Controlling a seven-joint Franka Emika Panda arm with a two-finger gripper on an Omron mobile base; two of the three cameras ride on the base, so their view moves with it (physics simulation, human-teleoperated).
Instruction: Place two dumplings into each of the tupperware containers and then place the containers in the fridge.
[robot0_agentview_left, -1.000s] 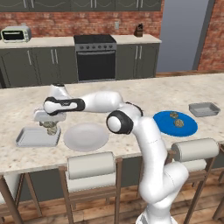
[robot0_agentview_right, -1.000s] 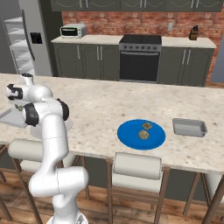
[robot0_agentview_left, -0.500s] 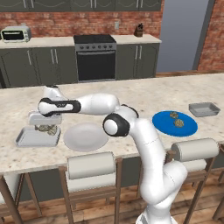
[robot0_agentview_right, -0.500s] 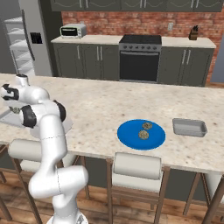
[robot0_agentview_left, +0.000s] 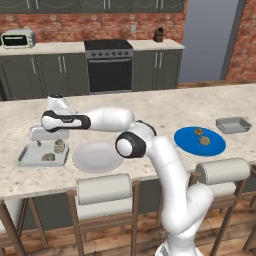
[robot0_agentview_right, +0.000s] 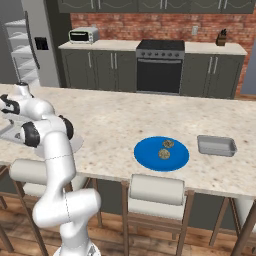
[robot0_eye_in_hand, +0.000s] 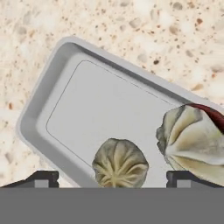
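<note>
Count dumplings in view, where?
4: two in the left tray, at and; two on the blue plate, at and. None look hidden.

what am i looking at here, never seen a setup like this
A white robot arm in a rendered kitchen, shown from three cameras: two behind it, left and right, and one on its hand looking down. Its gripper is open over a grey tray with two dumplings in it, holding nothing. The counter also has a white plate, a blue plate with two more dumplings, and a second tray with nothing in it.
</note>
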